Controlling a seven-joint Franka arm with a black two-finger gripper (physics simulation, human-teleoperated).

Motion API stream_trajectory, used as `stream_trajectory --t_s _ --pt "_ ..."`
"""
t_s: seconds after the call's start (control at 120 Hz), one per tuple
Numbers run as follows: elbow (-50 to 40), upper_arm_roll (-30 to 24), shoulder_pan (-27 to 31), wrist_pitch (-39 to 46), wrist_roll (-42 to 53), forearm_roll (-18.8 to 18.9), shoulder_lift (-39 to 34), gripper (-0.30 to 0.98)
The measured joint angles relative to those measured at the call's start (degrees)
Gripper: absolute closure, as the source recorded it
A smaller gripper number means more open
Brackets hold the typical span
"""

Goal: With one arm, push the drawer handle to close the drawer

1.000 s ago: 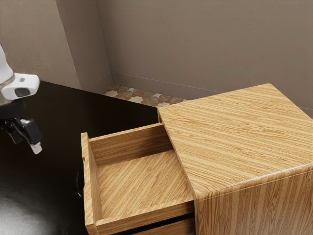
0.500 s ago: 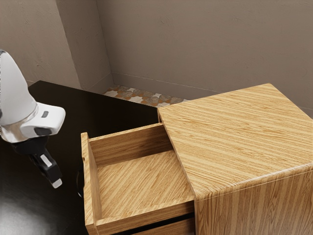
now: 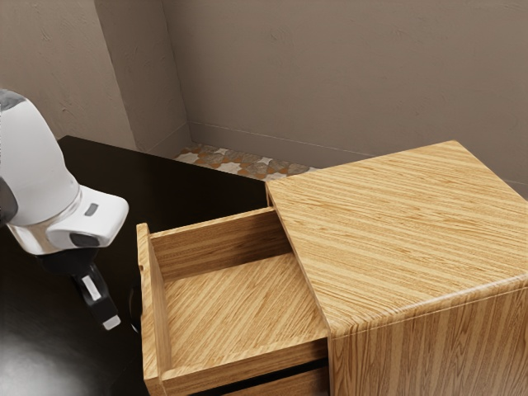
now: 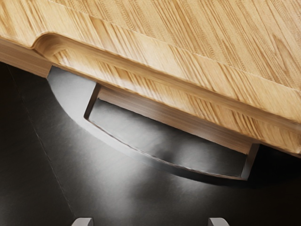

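1. Now your gripper [image 3: 110,322] hangs spread, nothing held, just outside the drawer front [image 3: 149,322].
2. Handle [image 4: 188,173]: on front's outer face, betw. it & you, long axis alongside; push s/b square inward.

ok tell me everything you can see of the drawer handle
The handle is a dark, shiny bowed bar, seemingly metal, joined by short end pieces to the outside of the wooden drawer front, with a gap behind the bar. The drawer stands open. The open gripper is near the handle, apparently not touching.
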Motion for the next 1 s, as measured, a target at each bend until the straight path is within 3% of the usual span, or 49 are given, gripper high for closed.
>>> stream_trajectory --t_s 0.25,1.0 --pt "-3.5 2.0 0.0 6.4 2.0 -1.1 -3.0 0.48" --pt "-2.1 2.4 -0.4 14.0 5.2 -1.1 6.7 0.49"
